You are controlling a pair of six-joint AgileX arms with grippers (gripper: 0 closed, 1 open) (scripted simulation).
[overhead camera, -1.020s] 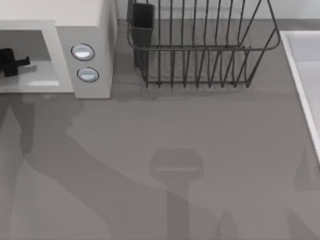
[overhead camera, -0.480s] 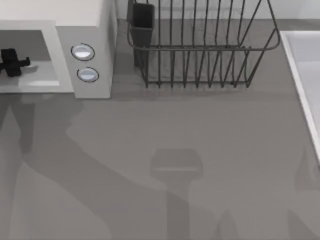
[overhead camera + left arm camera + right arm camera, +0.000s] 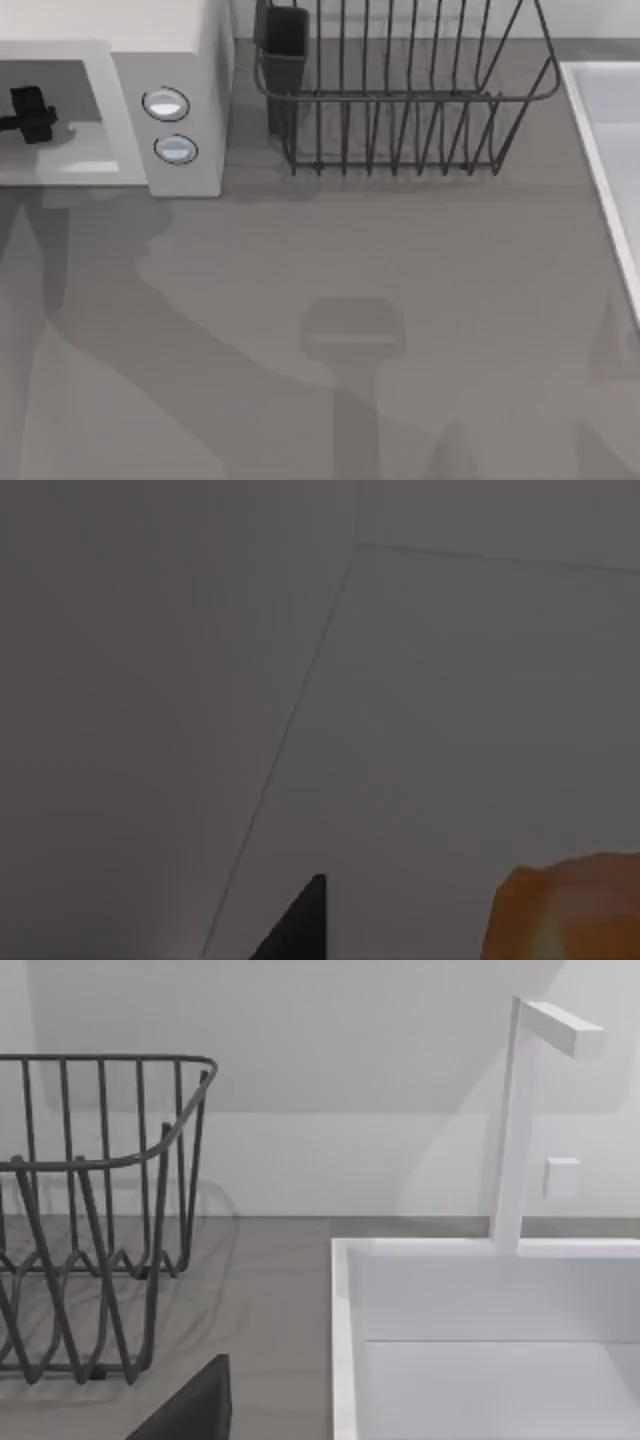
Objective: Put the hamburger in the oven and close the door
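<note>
Reaching into the oven (image 3: 190, 60), the left gripper (image 3: 30, 115) shows as a small dark shape inside the grey hole at the far left of the table (image 3: 380, 300). In the left wrist view the hamburger (image 3: 565, 910) is an orange lump at the edge of the picture, close to a dark fingertip (image 3: 300, 930), with the plain grey walls of the oven behind it. I cannot tell if the left gripper is holding the hamburger or if it is open or closed.

The front of the table is bare grey with soft shadows on it. Farther back, the oven's two round knobs (image 3: 166, 104) sit on its side panel, just right of the hole. The dark wire rack (image 3: 400, 100) stands beside the oven, toward the back. A white sink (image 3: 480, 1340) with a tall white tap (image 3: 520, 1110) is at the right edge. In the right wrist view a dark bit of the right gripper (image 3: 195, 1410) pokes in, near the rack and sink; I cannot tell if it is open or closed.
</note>
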